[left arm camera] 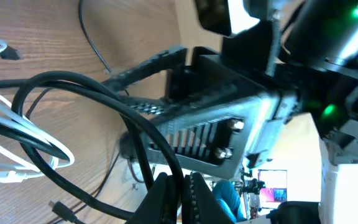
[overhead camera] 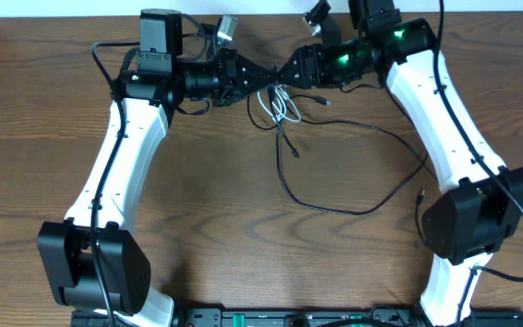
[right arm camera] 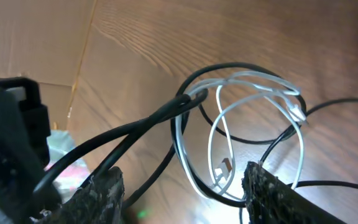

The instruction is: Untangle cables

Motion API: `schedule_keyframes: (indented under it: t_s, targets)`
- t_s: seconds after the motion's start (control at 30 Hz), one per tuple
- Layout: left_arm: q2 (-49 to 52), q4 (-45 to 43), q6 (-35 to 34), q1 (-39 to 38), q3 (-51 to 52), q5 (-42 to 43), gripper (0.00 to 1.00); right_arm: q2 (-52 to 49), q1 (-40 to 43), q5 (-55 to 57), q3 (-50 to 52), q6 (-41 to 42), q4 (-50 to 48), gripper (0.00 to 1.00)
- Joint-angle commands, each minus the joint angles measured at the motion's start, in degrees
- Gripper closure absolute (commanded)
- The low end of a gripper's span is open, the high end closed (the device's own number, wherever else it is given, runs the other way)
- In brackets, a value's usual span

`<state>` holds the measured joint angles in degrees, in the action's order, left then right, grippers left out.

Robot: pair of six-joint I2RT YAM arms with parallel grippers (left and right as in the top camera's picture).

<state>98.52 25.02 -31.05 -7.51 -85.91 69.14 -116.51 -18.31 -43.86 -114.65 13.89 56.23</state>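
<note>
- The left gripper (left arm camera: 179, 186) has its two dark fingers pressed together, pinching a thin black flexible cord (left arm camera: 138, 127) that runs in between the tips.
- From that pinch the black cord arcs up and away ahead of the left fingers, looping over the shorter white cord (right arm camera: 180, 143), which lies off to the side of the tips.
- The right gripper (right arm camera: 182, 174) has its jaws apart, with nothing clamped.
- The white cord's loops sit just ahead of the right gripper's open fingers, in line with the gap between them. Black strands cross the same bundle and lead off past one finger.
- In the overhead view the two grippers face each other tip to tip, nearly touching, with the knot of cords just beside them.
- A long black cord (overhead camera: 352, 213) trails from the knot in a wide curve over the brown wood-grain table (overhead camera: 243, 254), well away from both grippers.
</note>
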Motion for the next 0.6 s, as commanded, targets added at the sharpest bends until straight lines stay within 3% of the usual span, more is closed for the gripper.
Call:
schedule_keyframes:
  t_s: [0.0,0.57]
  targets:
    - [-0.8,-0.5,3.4,0.2,-0.6,2.0,0.93,-1.5,0.3,-4.8,0.1,2.8,-0.2,0.41]
    - [-0.8,-1.2,8.1,0.2,-0.6,7.0,0.92,-1.5,4.2,-17.0,0.1,1.7,-0.6,0.39]
